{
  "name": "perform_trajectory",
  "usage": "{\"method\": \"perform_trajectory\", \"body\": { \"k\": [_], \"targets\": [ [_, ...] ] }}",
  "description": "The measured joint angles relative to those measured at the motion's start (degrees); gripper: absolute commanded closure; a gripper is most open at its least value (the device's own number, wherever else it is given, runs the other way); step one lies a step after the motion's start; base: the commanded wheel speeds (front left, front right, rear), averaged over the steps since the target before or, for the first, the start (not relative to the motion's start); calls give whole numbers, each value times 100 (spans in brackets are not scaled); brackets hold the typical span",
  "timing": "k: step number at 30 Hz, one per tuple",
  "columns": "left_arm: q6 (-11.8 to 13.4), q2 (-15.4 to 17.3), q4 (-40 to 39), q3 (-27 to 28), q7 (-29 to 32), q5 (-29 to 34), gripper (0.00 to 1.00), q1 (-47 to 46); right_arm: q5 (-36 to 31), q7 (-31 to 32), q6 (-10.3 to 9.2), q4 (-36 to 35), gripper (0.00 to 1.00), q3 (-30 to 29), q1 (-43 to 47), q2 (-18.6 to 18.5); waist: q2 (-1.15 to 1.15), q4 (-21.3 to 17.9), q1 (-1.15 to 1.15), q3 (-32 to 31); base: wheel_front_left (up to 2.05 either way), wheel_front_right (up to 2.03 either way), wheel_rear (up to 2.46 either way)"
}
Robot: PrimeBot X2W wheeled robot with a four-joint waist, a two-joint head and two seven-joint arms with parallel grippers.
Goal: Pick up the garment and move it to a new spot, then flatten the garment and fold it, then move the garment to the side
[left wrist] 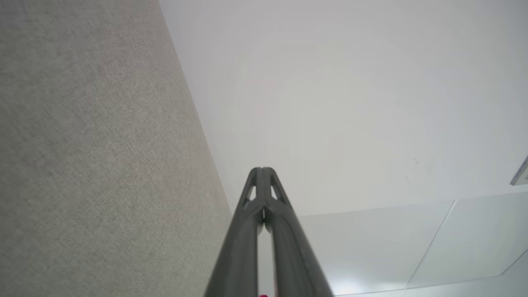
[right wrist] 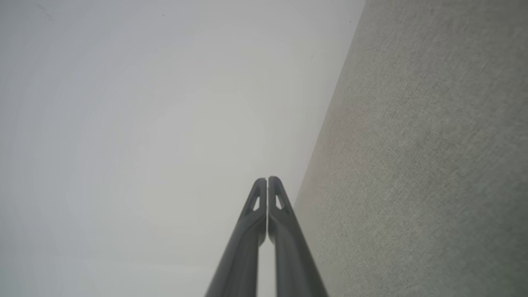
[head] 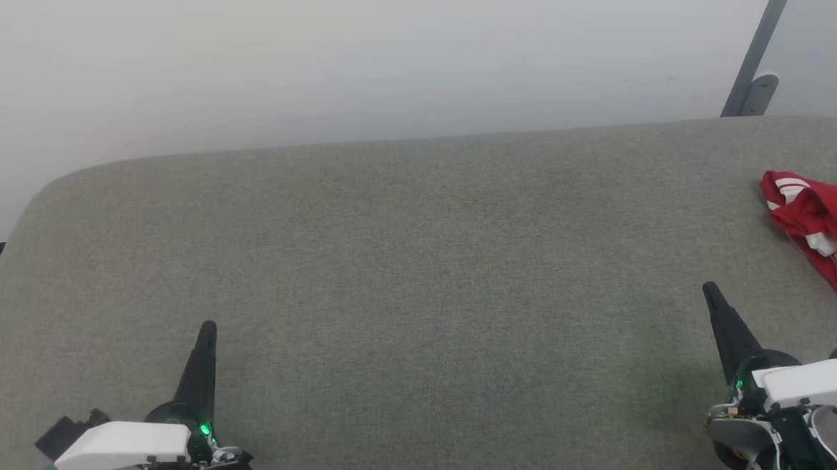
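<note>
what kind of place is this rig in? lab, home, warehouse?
Probably a lab or test room: a grey fabric-covered table against a bare white wall, a grey metal strut at the right, and one crumpled red garment.

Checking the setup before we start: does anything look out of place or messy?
The garment lies crumpled in a heap at the grey surface's right side, running past the head view's edge. Nothing else stands out.
</note>
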Motion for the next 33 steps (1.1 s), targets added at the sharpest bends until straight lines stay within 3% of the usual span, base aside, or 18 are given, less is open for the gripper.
{"method": "perform_trajectory", "body": {
  "k": [17, 33],
  "targets": [
    [-1, -77, 71, -25, 159, -558, 100, -119, 653, 167, 0, -3, 100, -10, -69, 34, 0, 19, 0, -20, 0, 0, 0],
    [-1, -79, 73, -27, 159, -557, 100, -120, 654, 170, 0, -3, 100, -10, -74, 34, 0, 19, 0, -20, 0, 0, 0]
  ]
}}
